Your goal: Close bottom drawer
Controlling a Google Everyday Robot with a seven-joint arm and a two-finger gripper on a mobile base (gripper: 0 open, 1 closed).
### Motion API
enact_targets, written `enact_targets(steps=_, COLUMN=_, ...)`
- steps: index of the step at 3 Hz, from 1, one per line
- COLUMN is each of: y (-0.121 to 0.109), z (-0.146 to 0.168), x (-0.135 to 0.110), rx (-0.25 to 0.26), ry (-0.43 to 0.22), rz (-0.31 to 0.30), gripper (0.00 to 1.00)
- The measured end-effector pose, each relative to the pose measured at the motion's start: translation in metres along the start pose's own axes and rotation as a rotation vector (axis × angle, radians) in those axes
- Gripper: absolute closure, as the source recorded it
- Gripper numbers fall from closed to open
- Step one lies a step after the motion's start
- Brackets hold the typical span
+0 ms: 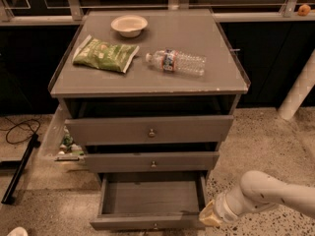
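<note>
The bottom drawer [147,222] of the grey cabinet [147,85] is pulled far out, and its inside looks empty. Its small round knob [155,226] sits at the frame's lower edge. My white arm [268,193] reaches in from the lower right. My gripper [208,215], a yellowish tip, is right beside the drawer's right front corner, at the height of the drawer front. I cannot tell whether it touches the drawer.
The top drawer [150,129] and middle drawer [151,161] stand slightly out. On top lie a bowl [129,25], a green chip bag [105,54] and a water bottle [176,62]. A white pole [298,90] stands at the right, and a black stand [19,168] and cable lie at the left.
</note>
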State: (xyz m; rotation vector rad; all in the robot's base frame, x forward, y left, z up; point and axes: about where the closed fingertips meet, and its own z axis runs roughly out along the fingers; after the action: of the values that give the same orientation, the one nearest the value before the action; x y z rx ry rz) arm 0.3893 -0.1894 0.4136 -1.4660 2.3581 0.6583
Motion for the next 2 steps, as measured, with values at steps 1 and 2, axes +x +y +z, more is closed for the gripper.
enact_targets(steps=1, y=-0.0094, z=0.0247, x=0.0091, rx=-0.033, ry=-0.047, rz=0.017, gripper=1.0)
enact_targets(steps=2, y=-0.0094, z=0.0248, x=0.0091, rx=-0.033, ry=-0.047, rz=0.017, gripper=1.0)
